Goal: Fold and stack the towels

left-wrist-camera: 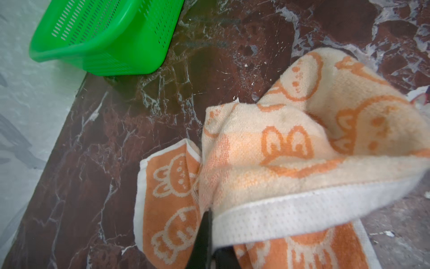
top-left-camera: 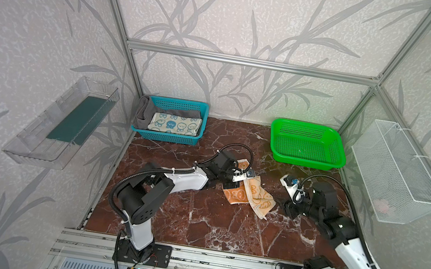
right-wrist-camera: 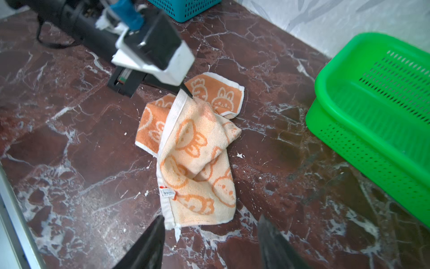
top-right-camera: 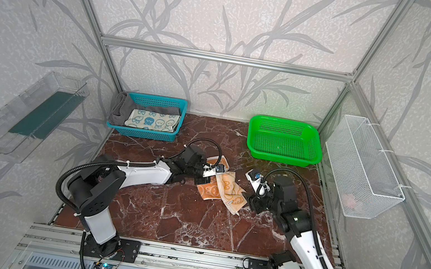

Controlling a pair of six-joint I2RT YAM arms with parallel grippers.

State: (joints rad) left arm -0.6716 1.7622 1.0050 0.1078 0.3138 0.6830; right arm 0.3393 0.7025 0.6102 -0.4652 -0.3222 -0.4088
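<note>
Mid-table: orange towel (top-left-camera: 253, 195) lies crumpled, partly doubled over. Left gripper (right-wrist-camera: 186, 92) is pinched onto its white hem from 10 o'clock. Right gripper (right-wrist-camera: 210, 221) has jaws spread, gripping nothing, just off the towel's 3 o'clock end. Cream towel (top-left-camera: 174, 126) with blue print and grey towel (top-left-camera: 143, 112) sit in blue basket (top-left-camera: 170, 136), table's 11 o'clock.

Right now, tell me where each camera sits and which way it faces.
Top views: high above the arms' bases, looking down and forward over the table; the left arm and right arm show in both.
Left wrist: on the left arm, looking past the shut left gripper at the orange towel it pinches.
Right wrist: on the right arm, facing the orange towel and left gripper between the open right gripper fingers.
Shared: both wrist views show the green basket.
</note>
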